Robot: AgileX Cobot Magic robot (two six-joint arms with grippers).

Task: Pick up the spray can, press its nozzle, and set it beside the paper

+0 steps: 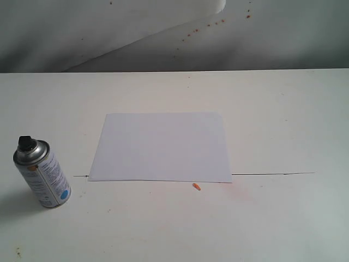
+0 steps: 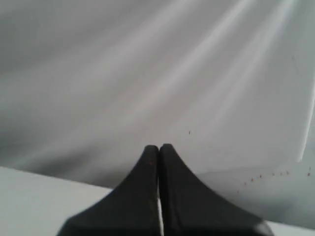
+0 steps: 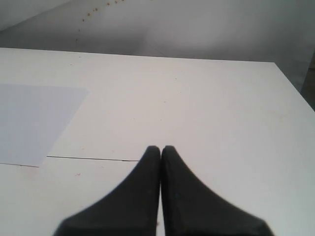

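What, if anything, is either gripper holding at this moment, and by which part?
Nothing is held. Both the left gripper and right gripper are shut on nothing; the spray can stands untouched on the table.

An orange fleck (image 1: 197, 186) lies on the table (image 1: 283, 229).

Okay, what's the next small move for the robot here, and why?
Probably open the left hand and bring it toward the spray can. The can stands upright and untouched on the table, at the left of the exterior view and apart from the paper. The left hand is shut and empty, aimed at the backdrop rather than the can.
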